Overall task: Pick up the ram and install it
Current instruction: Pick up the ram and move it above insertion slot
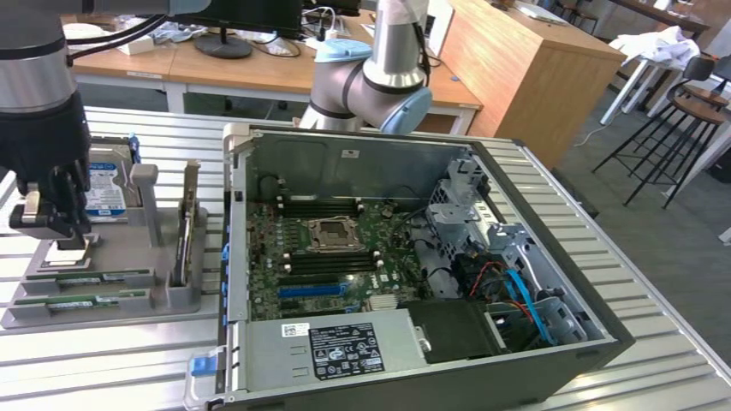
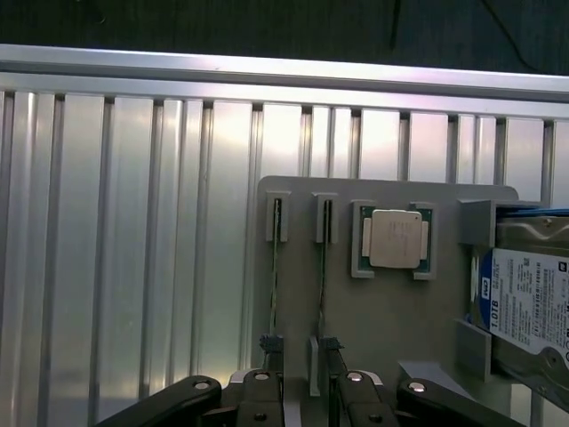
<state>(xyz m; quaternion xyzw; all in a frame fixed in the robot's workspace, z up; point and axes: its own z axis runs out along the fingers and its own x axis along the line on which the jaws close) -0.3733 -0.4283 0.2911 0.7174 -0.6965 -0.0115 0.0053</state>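
The step in hand is the approach to the pick. The end effector (image 1: 54, 233) hangs above the gray holder (image 1: 115, 316) at the exterior view's left, its jaws partly open and holding nothing. Two green sticks lie side by side in the holder on the ribbed surface (image 1: 103, 364). In the wrist view the end effector's (image 2: 302, 396) centre falls closer to the stick beside the processor (image 2: 396, 238), so I take that far one as the ram (image 2: 324, 276). In the exterior view the ram (image 1: 89, 278) lies just beyond its twin stick (image 1: 82, 300), though which of the two is meant cannot be told for sure.

To do this well, the jaws should be centred over one stick alone, square to its long edge. The two lie close together, so a finger (image 2: 258, 396) could catch the twin (image 2: 275, 276). Coming down straight keeps the thin board from being levered in its brackets.

The arm (image 1: 40, 94) stands upright with the wrist pointing straight down. It is well apart from the open computer case (image 1: 342, 163) at the exterior view's right, whose black memory slots (image 1: 323, 206) are bare.
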